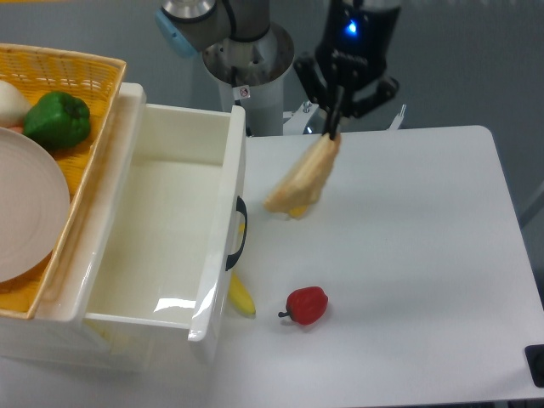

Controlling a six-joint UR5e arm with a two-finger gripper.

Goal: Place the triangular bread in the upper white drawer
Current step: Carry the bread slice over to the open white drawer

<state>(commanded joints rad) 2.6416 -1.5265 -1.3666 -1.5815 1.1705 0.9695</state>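
Tan triangular bread (304,180), glossy white drawer (161,221) with black handle (240,233), red pepper (308,305).

Single fixed view. Position: high, in front of the desk (408,255), looking down and toward the arm's base (251,81) at the far edge. Range: moderate; most of the desktop is framed, the drawer's cabinet cropped at left. Shared coverage: none, one camera only.
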